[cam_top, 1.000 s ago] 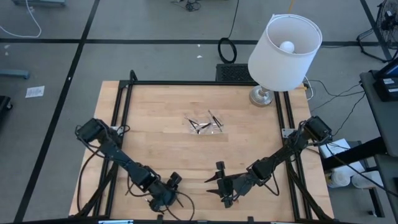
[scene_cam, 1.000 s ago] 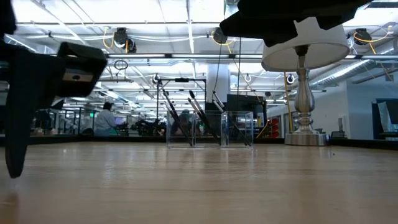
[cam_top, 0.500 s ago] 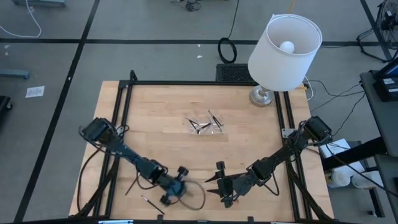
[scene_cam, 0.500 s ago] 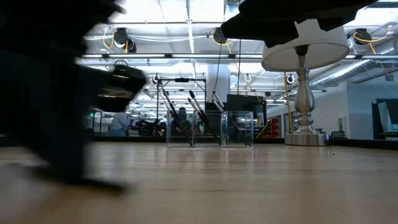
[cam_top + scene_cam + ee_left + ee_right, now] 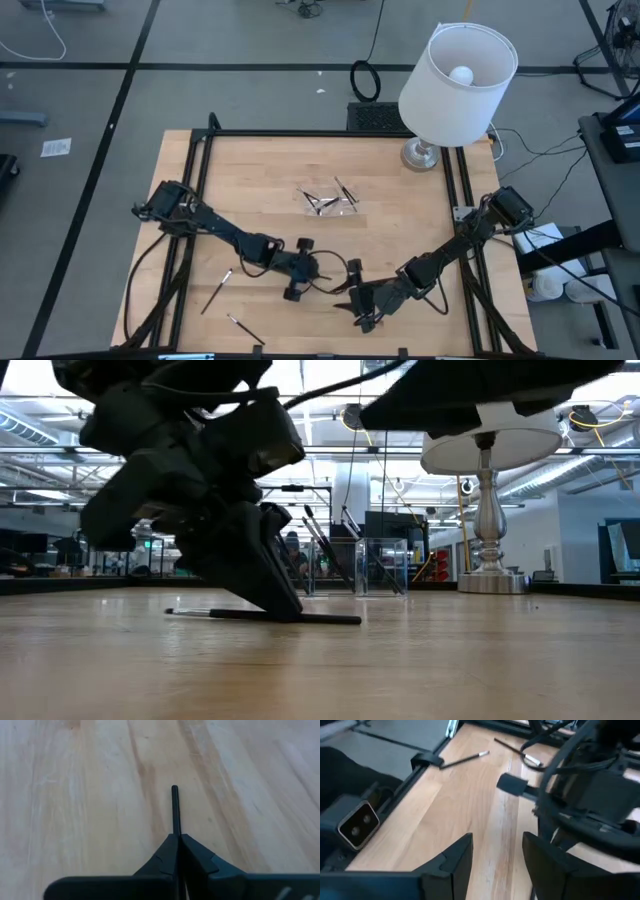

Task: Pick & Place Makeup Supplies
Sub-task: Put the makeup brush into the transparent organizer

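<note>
Legible markings: none found.
No text, label, brand, number or sign can be read on any surface in the four views (distant fixtures in the room behind the table show lit patches in the low view, but no characters can be made out there).

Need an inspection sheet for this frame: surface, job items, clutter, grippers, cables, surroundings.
Surface: pale wooden tabletop in a black frame.
Job's things: two thin dark makeup sticks loose near the front-left; several more in the small clear plastic tray at centre.
Clutter: white-shaded lamp at the back-right corner.
Grippers: left gripper shut on a thin dark stick, low over the wood; right gripper open, waiting near the front edge.
Cables: loops along both arms; black cable on the floor behind.
Surroundings: grey floor, open workshop.
</note>
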Controlling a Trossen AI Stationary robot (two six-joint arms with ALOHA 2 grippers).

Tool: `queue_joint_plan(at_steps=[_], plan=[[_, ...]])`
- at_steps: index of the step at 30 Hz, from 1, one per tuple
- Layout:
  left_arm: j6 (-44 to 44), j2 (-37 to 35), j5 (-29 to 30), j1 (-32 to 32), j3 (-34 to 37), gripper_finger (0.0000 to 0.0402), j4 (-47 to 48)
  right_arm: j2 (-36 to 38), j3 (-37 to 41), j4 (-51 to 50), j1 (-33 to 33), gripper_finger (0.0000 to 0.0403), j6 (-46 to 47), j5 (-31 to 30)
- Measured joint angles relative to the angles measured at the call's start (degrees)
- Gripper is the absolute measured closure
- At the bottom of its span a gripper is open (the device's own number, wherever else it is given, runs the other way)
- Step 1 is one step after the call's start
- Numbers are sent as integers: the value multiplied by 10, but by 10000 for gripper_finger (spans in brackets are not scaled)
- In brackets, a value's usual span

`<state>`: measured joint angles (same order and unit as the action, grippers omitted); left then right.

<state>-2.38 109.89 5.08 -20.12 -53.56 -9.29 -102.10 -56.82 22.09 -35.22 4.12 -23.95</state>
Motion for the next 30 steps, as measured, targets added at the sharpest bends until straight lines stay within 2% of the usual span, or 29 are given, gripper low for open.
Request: queue_joint_plan(at_steps=[4,9,14,20,23,26,30], plan=[[-16,0,-14,8,1,398,-24,0,0,-25,0,243,12,0],[-40,0,-25,6,1,393,-33,0,0,-71,10,243,54,0],[-27,0,-25,3,0,398,-47,0,0,-80,24,243,88,0],[-13,-23,-31,-2,0,363,-64,0,0,-73,29,243,112,11],[-18,-58,-34,-5,-1,341,-23,-6,-1,-58,31,243,125,35],[-30,-103,-34,-17,-1,324,43,-29,-3,-54,34,243,128,32],[-36,-152,-9,-50,-1,328,139,-58,-26,-51,49,243,132,35]])
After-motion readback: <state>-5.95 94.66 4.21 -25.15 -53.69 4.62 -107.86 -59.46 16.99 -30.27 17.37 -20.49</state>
